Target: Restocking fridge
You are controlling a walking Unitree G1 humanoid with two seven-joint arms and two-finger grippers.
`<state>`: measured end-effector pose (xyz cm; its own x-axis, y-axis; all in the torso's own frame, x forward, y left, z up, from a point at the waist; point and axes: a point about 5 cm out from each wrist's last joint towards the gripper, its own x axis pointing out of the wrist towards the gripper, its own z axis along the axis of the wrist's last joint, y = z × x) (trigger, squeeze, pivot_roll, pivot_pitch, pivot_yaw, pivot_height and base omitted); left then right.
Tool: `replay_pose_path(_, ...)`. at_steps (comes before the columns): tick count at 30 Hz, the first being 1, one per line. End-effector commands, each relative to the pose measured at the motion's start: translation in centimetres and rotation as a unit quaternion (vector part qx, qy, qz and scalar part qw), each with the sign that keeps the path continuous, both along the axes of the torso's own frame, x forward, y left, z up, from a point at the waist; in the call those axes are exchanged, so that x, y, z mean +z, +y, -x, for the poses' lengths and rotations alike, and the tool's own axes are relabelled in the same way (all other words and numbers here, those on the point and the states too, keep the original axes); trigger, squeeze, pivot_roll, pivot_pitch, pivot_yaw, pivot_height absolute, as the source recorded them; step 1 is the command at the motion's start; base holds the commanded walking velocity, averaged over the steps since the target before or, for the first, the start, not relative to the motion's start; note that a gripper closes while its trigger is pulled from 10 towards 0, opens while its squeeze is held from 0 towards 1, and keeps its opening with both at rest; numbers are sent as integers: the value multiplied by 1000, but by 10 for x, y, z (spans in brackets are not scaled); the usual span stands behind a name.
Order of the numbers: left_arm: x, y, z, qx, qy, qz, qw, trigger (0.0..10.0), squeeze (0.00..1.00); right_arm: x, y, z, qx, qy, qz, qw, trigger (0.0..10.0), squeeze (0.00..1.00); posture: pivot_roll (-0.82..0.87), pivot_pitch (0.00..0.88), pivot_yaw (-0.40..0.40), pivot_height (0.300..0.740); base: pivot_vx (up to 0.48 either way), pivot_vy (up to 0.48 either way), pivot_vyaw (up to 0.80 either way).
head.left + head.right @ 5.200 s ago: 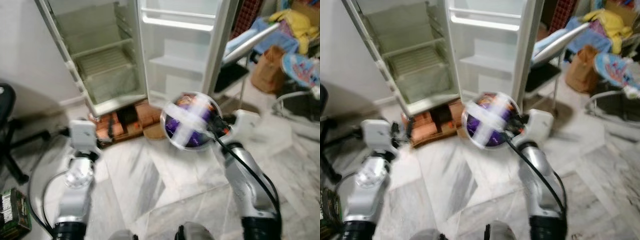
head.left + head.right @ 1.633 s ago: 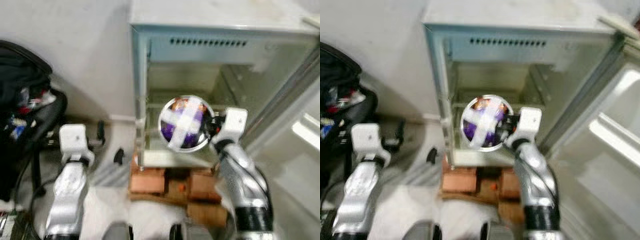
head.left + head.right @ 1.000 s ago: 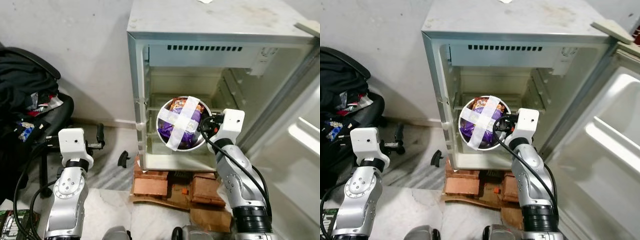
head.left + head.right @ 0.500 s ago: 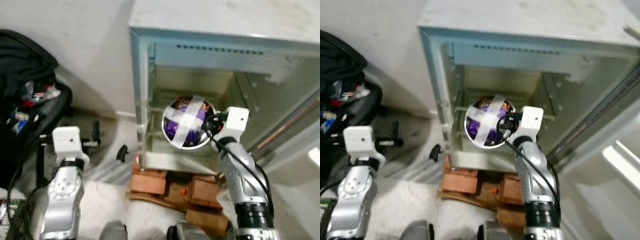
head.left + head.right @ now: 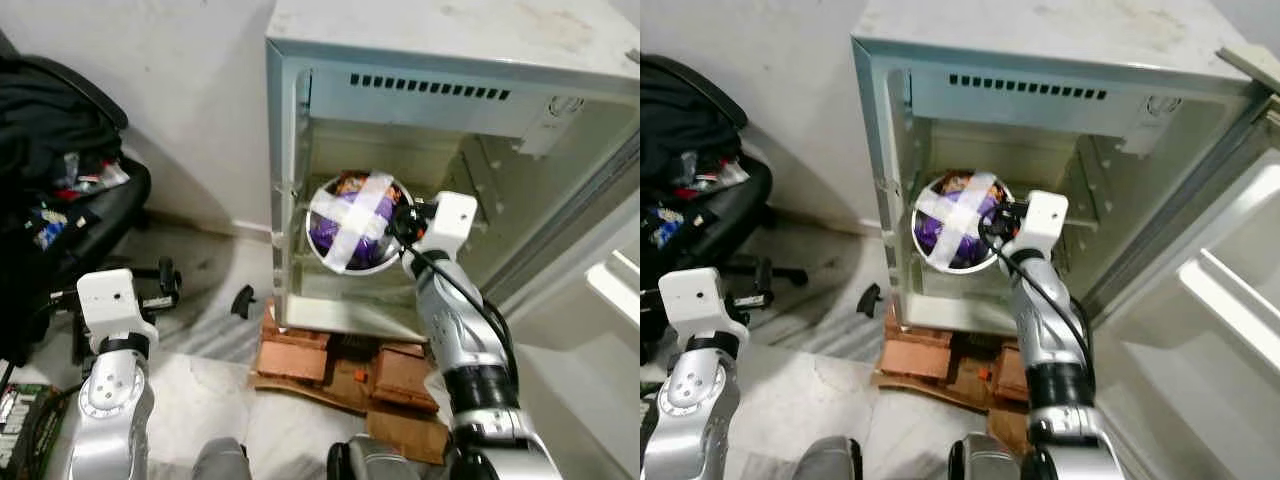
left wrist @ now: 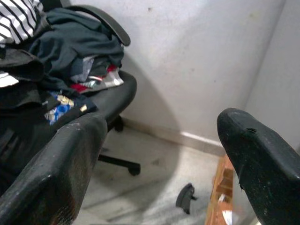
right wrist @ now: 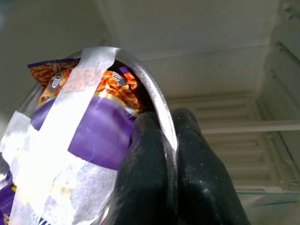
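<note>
- At the open fridge (image 5: 420, 60), the right hand (image 7: 161, 154) held a steel bowl (image 5: 352, 224) just inside the cabinet mouth, above the lower shelf (image 5: 345, 300).
- Its two fingers (image 7: 143, 187) pinched the bowl's rim, one inside and one outside, as the right wrist view showed.
- The bowl was tipped toward the camera, so its mouth faced outward; a purple snack packet (image 7: 101, 131) sat inside, strapped in by a cross of white tape (image 5: 352, 225).
- The left hand (image 6: 159, 154) hung low beside the fridge with its fingers spread wide, holding nothing, pointed toward an office chair (image 6: 84, 79) heaped with clothes.
- The fridge stood raised on bricks (image 5: 300, 352); its door (image 5: 1230, 300) swung out on the robot's right.
- Judgement: the step in hand was setting the bowl on a shelf, with the restocking barely begun, since the shelves looked bare.
- To do it well, the wrist should probably level the bowl first, then carry it deeper, keeping it off the left wall (image 5: 290, 200).
- A rim pinch gives little hold against twisting, so a slow lowering until the base rests flat seems wise before the fingers part.
- The tape should keep the packet in if the bowl tilts.
</note>
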<state>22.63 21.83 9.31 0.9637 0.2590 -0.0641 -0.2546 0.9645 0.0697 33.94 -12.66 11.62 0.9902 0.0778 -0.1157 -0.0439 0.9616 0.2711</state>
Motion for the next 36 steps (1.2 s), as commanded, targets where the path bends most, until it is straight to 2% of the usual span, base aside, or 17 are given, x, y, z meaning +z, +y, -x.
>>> replay_pose_path(1,3,2,6,9,2,-3,1000,10000,0,8,-2,-10,-16,-12,-14,1000,10000,0,132,213,-82,740,0,0,0)
replay_pose_path(5,5,5,17,20,8,-2,1000,10000,0,11,-6,-19,-27,-12,-15,999,10000,0,152,248,-96,740,0,0,0)
replay_pose_path(7,4,4,26,24,17,0,1000,10000,0,13,-9,-29,-43,-4,-32,999,10000,0,166,275,-108,740,0,0,0)
replay_pose_path(9,5,4,28,24,18,1,1000,10000,0,14,-10,-31,-47,-3,-38,998,10000,0,166,275,-108,740,0,0,0)
replay_pose_path(10,6,1,36,24,24,2,999,10000,0,16,-11,-37,-61,1,-64,996,10000,0,179,309,-116,740,0,0,0)
replay_pose_path(11,6,1,36,24,24,2,999,10000,0,16,-11,-37,-61,1,-64,996,10000,0,179,309,-116,740,0,0,0)
replay_pose_path(12,6,0,40,24,28,2,999,10000,0,20,-10,-42,-73,8,-93,993,10000,0,186,322,-120,740,0,0,0)
replay_pose_path(15,6,-1,44,24,32,2,999,10000,0,22,-8,-46,-84,14,-120,989,10000,0,195,339,-128,740,0,0,0)
replay_pose_path(16,7,-2,48,26,36,4,999,10000,0,25,-5,-49,-95,20,-151,984,10000,0,203,353,-134,740,0,0,0)
replay_pose_path(18,8,-3,52,27,39,5,999,10000,0,28,0,-52,-102,24,-173,979,10000,0,210,365,-139,740,0,0,0)
replay_pose_path(27,13,-6,61,34,47,8,998,10000,0,37,15,-58,-117,35,-218,968,10000,0,229,399,-162,740,0,0,0)
replay_pose_path(30,15,-7,67,41,50,12,998,10000,0,42,29,-60,-120,44,-247,961,10000,0,243,423,-184,740,0,0,0)
replay_pose_path(32,15,-7,67,41,50,12,998,10000,0,42,29,-60,-120,44,-247,961,10000,0,243,423,-184,740,0,0,0)
replay_pose_path(33,17,-9,70,45,51,15,998,10000,0,47,41,-61,-117,50,-267,955,10000,0,248,430,-192,740,0,0,0)
replay_pose_path(34,17,-9,70,45,51,15,998,10000,0,47,41,-61,-117,50,-267,955,10000,0,248,430,-192,740,0,0,0)
replay_pose_path(35,18,-15,72,42,50,23,998,10000,0,59,60,-63,-99,47,-289,951,10000,0,241,429,-198,740,0,0,0)
replay_pose_path(36,18,-15,72,42,50,23,998,10000,0,59,60,-63,-99,47,-289,951,10000,0,241,429,-198,740,0,0,0)
